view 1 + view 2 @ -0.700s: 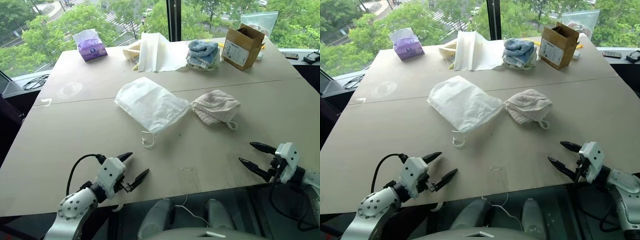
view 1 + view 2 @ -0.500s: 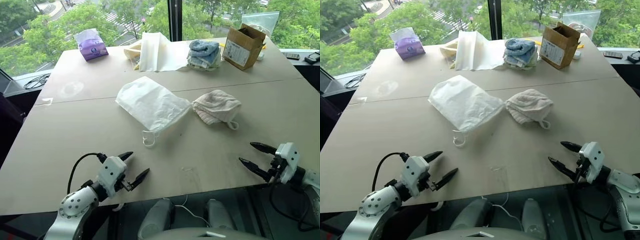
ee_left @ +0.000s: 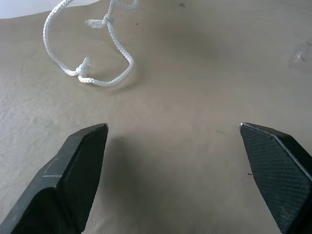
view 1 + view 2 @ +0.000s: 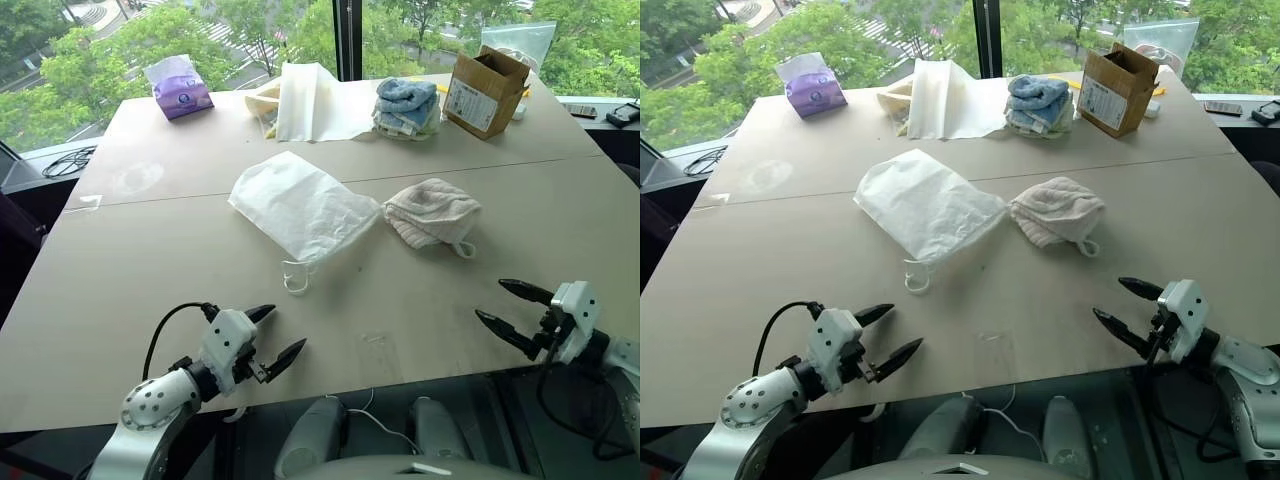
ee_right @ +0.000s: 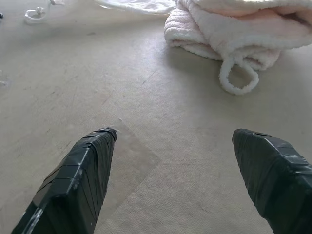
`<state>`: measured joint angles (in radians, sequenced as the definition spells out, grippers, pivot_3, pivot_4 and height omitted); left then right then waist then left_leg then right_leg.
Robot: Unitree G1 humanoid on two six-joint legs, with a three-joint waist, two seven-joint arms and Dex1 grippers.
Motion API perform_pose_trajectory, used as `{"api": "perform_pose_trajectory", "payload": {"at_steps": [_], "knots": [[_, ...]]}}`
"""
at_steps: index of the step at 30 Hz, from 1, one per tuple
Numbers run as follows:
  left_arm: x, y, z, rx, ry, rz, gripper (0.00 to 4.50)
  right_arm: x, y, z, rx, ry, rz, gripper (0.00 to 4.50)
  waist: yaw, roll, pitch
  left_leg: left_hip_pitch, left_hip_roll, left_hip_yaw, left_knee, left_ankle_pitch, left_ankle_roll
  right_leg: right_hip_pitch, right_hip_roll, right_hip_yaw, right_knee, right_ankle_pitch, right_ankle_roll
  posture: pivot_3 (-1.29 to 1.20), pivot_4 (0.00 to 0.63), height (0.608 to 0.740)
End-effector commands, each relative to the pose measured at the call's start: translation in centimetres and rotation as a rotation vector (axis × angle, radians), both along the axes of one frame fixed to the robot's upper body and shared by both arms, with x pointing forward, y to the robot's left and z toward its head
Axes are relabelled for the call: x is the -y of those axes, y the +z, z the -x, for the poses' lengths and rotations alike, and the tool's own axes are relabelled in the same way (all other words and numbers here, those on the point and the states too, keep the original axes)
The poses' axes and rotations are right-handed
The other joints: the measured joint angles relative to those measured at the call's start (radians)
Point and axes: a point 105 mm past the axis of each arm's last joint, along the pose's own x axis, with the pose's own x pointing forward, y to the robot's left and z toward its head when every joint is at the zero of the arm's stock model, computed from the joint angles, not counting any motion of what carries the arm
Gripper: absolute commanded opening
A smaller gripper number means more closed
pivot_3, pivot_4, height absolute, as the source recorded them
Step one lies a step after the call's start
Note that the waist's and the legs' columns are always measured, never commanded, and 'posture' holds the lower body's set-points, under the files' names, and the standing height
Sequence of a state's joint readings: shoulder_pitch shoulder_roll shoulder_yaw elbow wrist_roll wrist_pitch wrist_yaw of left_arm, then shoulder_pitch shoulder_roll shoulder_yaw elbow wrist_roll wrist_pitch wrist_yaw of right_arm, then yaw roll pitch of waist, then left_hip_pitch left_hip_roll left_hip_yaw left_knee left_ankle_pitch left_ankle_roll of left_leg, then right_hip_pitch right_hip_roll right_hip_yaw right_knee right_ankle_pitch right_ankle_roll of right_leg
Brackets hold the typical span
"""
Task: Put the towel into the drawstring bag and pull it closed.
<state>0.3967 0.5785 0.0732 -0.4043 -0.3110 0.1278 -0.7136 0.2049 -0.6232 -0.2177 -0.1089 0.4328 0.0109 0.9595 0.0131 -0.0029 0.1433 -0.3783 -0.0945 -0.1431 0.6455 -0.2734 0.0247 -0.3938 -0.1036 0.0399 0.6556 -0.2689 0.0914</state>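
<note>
From the head cameras we are looking down on a wide beige table (image 4: 120, 270). Near its middle the white, wrinkly thin-fabric drawstring bag (image 4: 303, 207) is lying flat, its white looped cord (image 4: 295, 277) trailing from the mouth on the side facing us. Just beside the bag, on its right, the small pale pinkish-white terry towel (image 4: 432, 212) is sitting bunched, its little white loop (image 4: 465, 249) pointing toward us. Beyond the bag, at the far edge, we are seeing a purple tissue pack (image 4: 179, 88), a flat cream-white sheet (image 4: 310, 102), a stack of blue towels (image 4: 407, 108) and an open brown cardboard box (image 4: 486, 92). Nearer us than the bag, the left gripper (image 4: 268, 335) and the right gripper (image 4: 510, 309) are both hovering at the near edge, jaws spread wide, holding nothing.

In the left wrist view, that gripper's two black fingers (image 3: 73, 170) are standing far apart over bare tabletop, and the bag's knotted cord is lying ahead of them, untouched.

In the right wrist view, that gripper's black fingers (image 5: 80, 175) are spread wide too, with the towel and its loop lying ahead, apart from the fingers.
</note>
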Motion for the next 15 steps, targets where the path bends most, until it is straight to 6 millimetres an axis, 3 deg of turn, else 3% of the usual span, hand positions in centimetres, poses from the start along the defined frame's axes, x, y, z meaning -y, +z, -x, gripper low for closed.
{"api": "perform_pose_trajectory", "payload": {"at_steps": [1, 8, 15], "knots": [[0.6, 2.6, -0.3, 0.064, 0.003, 0.087, 4.46, -0.3, 1.2, -0.3, 0.05, 0.015, -0.019, 4.08, 0.0, 0.0, 0.0, 0.0, 0.0, 0.0, 0.0, 0.0, 0.0, 0.0, 0.0, 0.0, 0.0, 0.0, 0.0, 0.0, 0.15, 0.74], [3.6, 6.1, -1.8, 0.179, -0.04, 0.121, 4.46, -1.0, 1.5, -0.1, 0.038, 0.062, -0.067, 4.08, 0.001, 0.0, 0.0, -0.001, 0.0, -0.001, 0.002, 0.0, -0.001, 0.0, 0.0, -0.001, 0.001, 0.0, 0.0, 0.0, 0.15, 0.74], [6.7, 9.1, -5.2, 0.309, -0.051, 0.082, 4.46, -2.4, 3.6, 0.6, 0.064, 0.125, -0.175, 4.08, 0.001, -0.001, 0.001, -0.001, -0.001, -0.001, 0.004, 0.002, -0.003, 0.0, 0.001, -0.001, 0.002, 0.0, 0.0, 0.0, 0.15, 0.74]]}}
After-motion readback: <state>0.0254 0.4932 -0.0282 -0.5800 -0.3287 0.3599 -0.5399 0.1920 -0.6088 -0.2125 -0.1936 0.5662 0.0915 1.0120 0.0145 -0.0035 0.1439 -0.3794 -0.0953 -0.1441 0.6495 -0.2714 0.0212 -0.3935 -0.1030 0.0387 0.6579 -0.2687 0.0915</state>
